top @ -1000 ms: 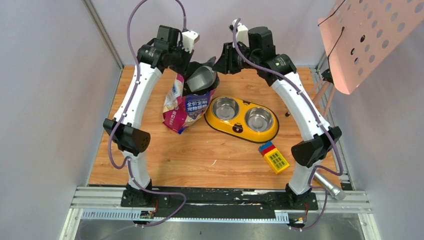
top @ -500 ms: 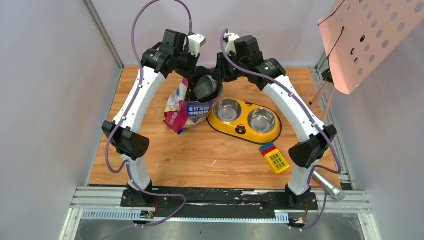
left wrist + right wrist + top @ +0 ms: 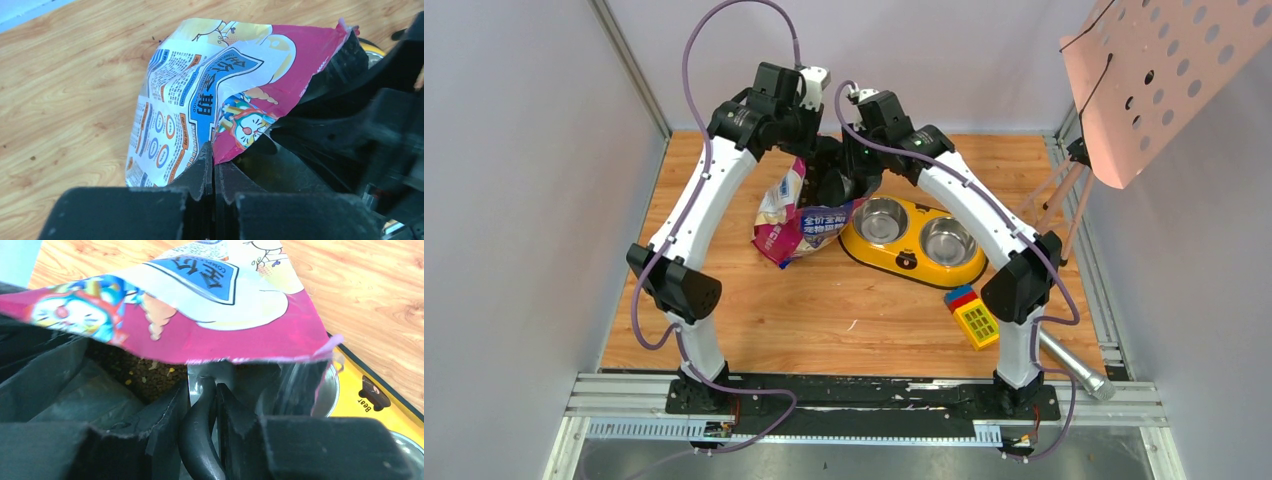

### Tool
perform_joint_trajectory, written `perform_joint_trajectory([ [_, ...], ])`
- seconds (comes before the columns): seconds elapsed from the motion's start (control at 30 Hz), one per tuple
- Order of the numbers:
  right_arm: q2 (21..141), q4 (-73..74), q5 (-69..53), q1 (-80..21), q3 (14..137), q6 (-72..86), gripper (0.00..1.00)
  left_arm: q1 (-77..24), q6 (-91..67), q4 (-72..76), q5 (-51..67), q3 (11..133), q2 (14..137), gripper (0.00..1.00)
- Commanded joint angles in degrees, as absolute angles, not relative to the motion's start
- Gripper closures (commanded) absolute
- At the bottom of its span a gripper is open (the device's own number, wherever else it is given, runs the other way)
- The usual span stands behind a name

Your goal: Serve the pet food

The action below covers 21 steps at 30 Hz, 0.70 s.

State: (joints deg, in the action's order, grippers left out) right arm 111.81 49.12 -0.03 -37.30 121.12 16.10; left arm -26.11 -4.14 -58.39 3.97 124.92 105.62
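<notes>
The blue-and-magenta cat food bag (image 3: 792,215) stands at the back centre-left of the wooden table. My left gripper (image 3: 214,152) is shut on the bag's (image 3: 200,95) magenta top rim and holds the mouth open. My right gripper (image 3: 202,384) is shut on the dark handle of the grey scoop (image 3: 200,435), which reaches down into the bag's (image 3: 215,325) mouth. Brown kibble (image 3: 150,376) shows inside the bag beyond the fingers. In the top view both grippers meet over the bag's mouth, and the scoop (image 3: 842,180) looks dark there. The scoop's bowl is mostly hidden.
The yellow double-bowl feeder (image 3: 902,258) with two steel bowls stands right of the bag; its edge shows in the right wrist view (image 3: 360,407). A yellow, red and blue toy block (image 3: 972,313) lies in front of it. A metal cylinder (image 3: 1074,368) lies near the right base. A pink perforated board (image 3: 1164,70) hangs at the upper right.
My right arm has lowered the scoop from above the bag's edge into its mouth. My left gripper has kept hold of the rim, shifting slightly.
</notes>
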Motion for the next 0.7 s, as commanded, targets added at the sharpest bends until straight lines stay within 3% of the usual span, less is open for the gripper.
perform_joint_trajectory([
  [0.0, 113.2, 45.8, 2.8, -37.2, 120.4, 18.4, 1.0, -27.1, -11.5, -52.7, 8.2, 126.1, 99.0, 1.0],
  [0.4, 121.4, 46.2, 1.2, -38.3, 118.5, 25.1, 1.0, -23.6, -17.6, -53.2, 12.0, 127.7, 102.0, 1.0],
  [0.67, 124.4, 43.5, -24.9, -36.2, 117.9, 27.3, 1.0, -19.2, -17.0, -52.2, 13.2, 130.7, 104.2, 1.0],
])
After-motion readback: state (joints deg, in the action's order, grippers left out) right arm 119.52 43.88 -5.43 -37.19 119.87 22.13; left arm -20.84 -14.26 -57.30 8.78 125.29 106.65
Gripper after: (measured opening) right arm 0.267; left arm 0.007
